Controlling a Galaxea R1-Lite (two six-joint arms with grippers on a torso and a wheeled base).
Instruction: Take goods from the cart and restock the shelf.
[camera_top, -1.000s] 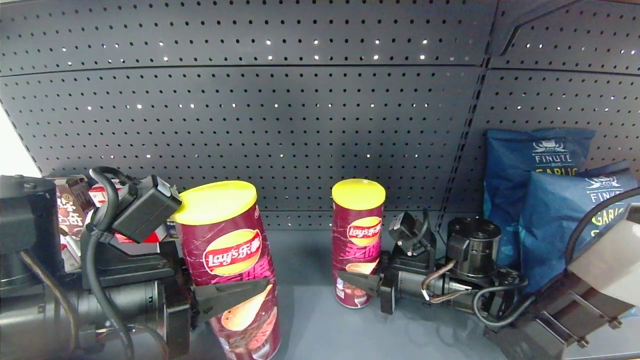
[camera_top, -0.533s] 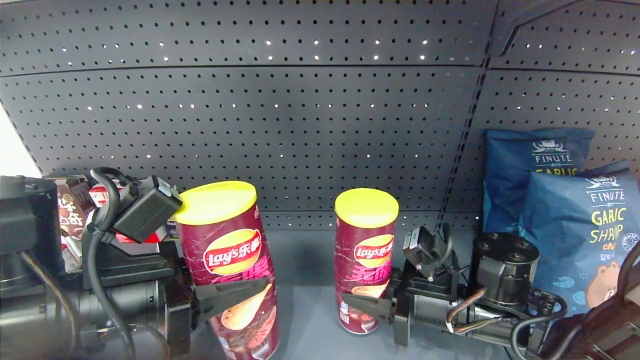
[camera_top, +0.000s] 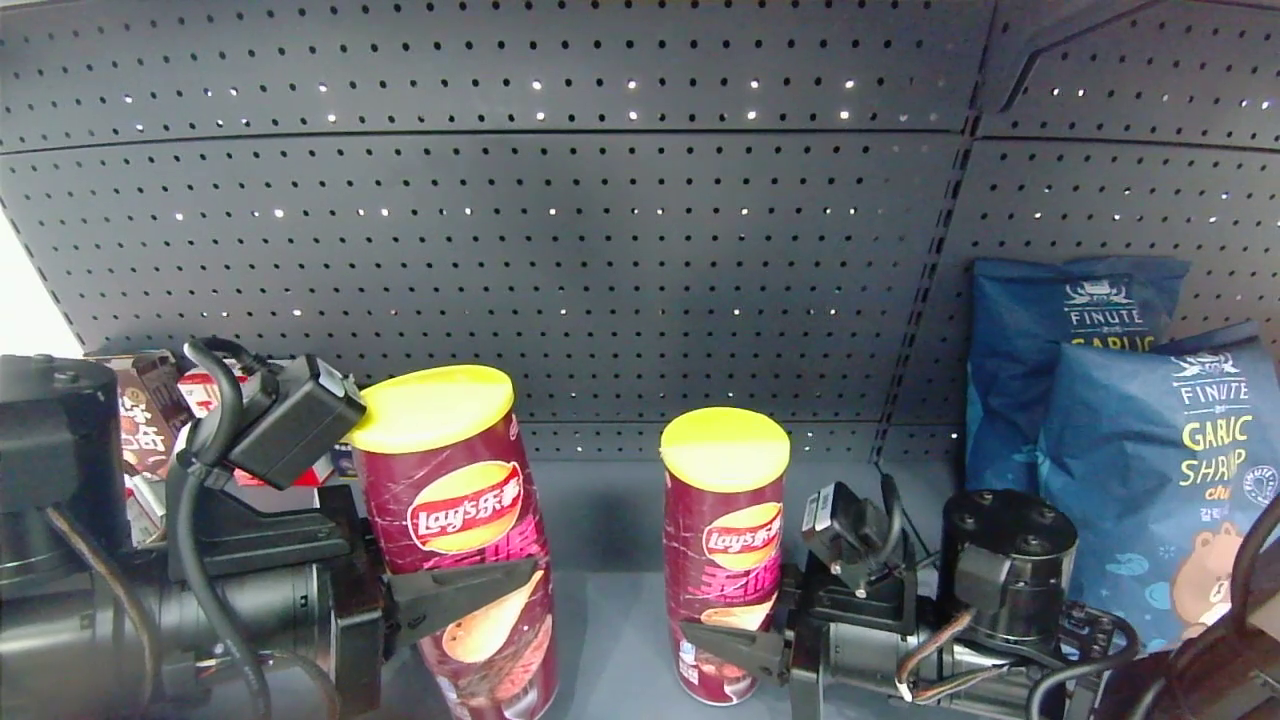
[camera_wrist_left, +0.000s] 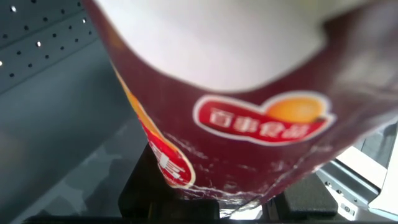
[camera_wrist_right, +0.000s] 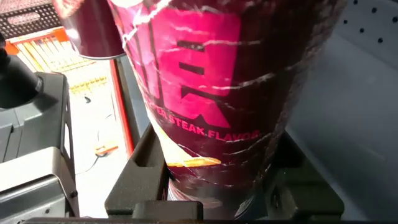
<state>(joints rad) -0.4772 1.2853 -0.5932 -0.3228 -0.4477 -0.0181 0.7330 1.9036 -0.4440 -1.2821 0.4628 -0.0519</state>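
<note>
Two maroon chip cans with yellow lids are over the grey shelf floor (camera_top: 610, 560). The left can (camera_top: 450, 520) leans slightly and its base runs past the head view's lower edge. My left gripper (camera_top: 480, 600) is shut on its lower half, one finger crossing its front. The same can (camera_wrist_left: 249, 93) looms close in the left wrist view. The right can (camera_top: 725, 540) stands upright near the shelf's front, and my right gripper (camera_top: 725, 645) is shut on it low down. In the right wrist view this can (camera_wrist_right: 217, 93) sits between the fingers.
Two blue snack bags (camera_top: 1150, 440) stand at the right of the shelf. Small boxes (camera_top: 140, 430) are stacked at the far left behind my left arm. A perforated back panel (camera_top: 600, 250) closes the rear. Open shelf floor lies between and behind the cans.
My right gripper has drawn back toward the shelf's front edge with its can, which now sits lower and nearer in the head view. The left arm and its can have barely moved.
</note>
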